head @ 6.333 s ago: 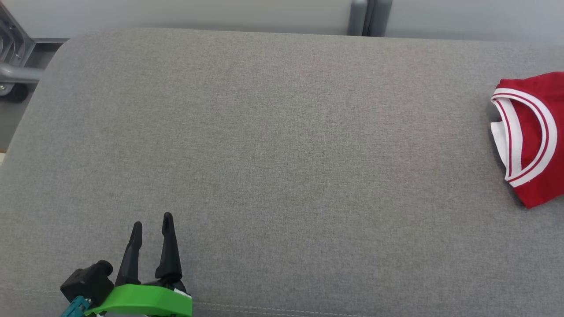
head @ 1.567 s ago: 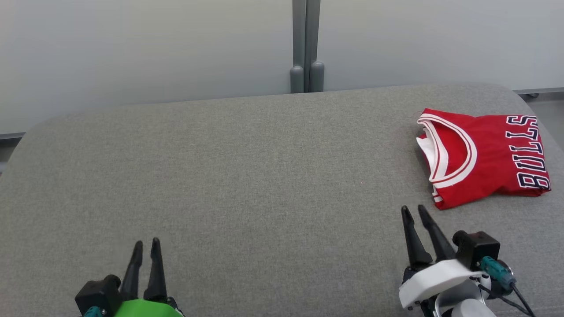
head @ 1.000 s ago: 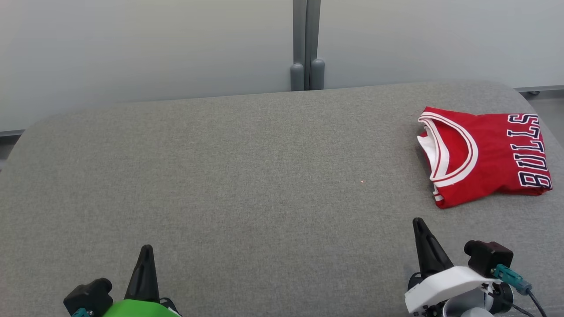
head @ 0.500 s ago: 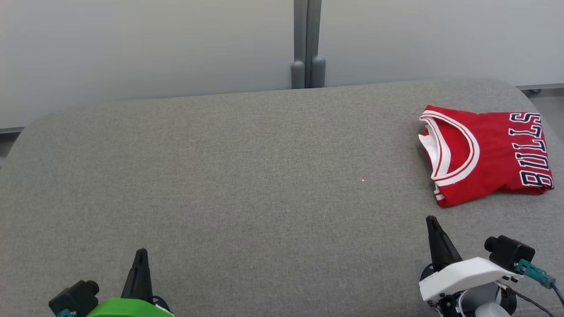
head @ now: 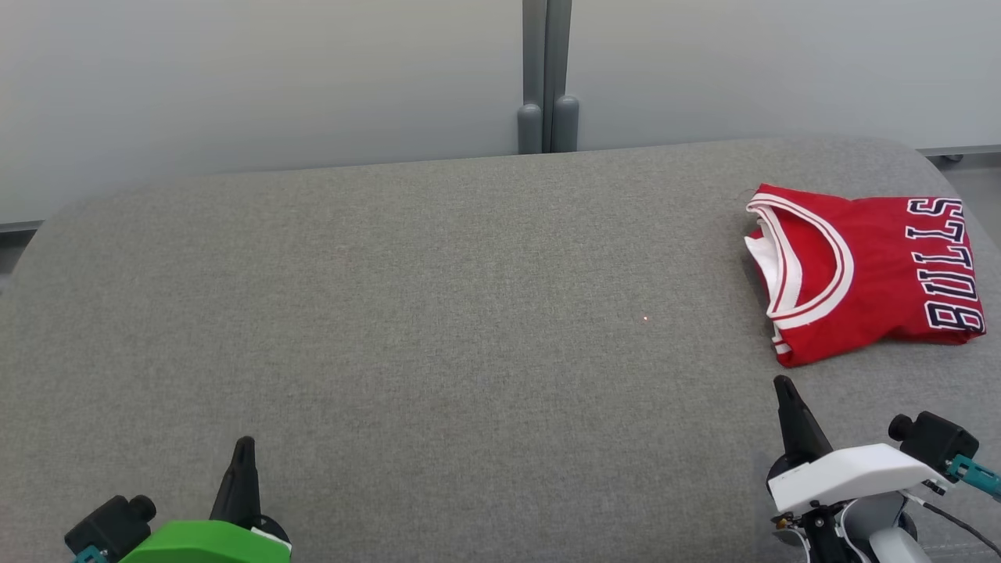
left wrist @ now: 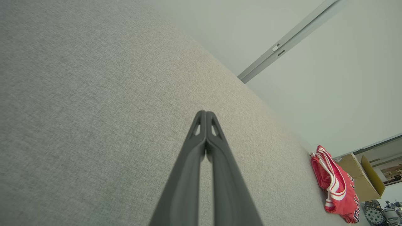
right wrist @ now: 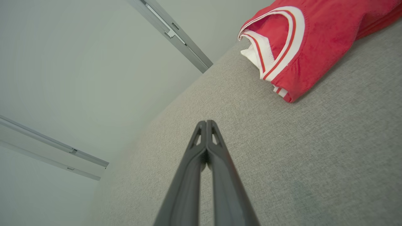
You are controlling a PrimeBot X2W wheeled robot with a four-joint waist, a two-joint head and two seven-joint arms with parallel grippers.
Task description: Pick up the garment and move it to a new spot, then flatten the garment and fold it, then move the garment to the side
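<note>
A grey upholstered bench (head: 438, 313) stretches wide in front of pale wall panels (head: 274, 78), with a grey post (head: 547, 74) standing behind its far edge. The red Bulls jersey (head: 876, 274) lies at the far right of the bench, close to the right end, well apart from the open middle. It is a compact folded bundle: the white-trimmed neckline (head: 813, 266) faces left and the lettering (head: 946, 266) runs along its right side.

The left gripper (head: 244, 442) sits at the near left edge, its two dark fingers pressed together with nothing between them. The right gripper (head: 782, 381) sits at the near right, fingers likewise together and empty, pointing toward the jersey's near corner but clear of it.

Judging by how things lie, the jersey looks folded and set to the side, so the last step seems done or nearly so. Little is left: at most a tidy of the near hem, where layers peek out. For that the right gripper is the closer one, and it would need to part its fingers first.
</note>
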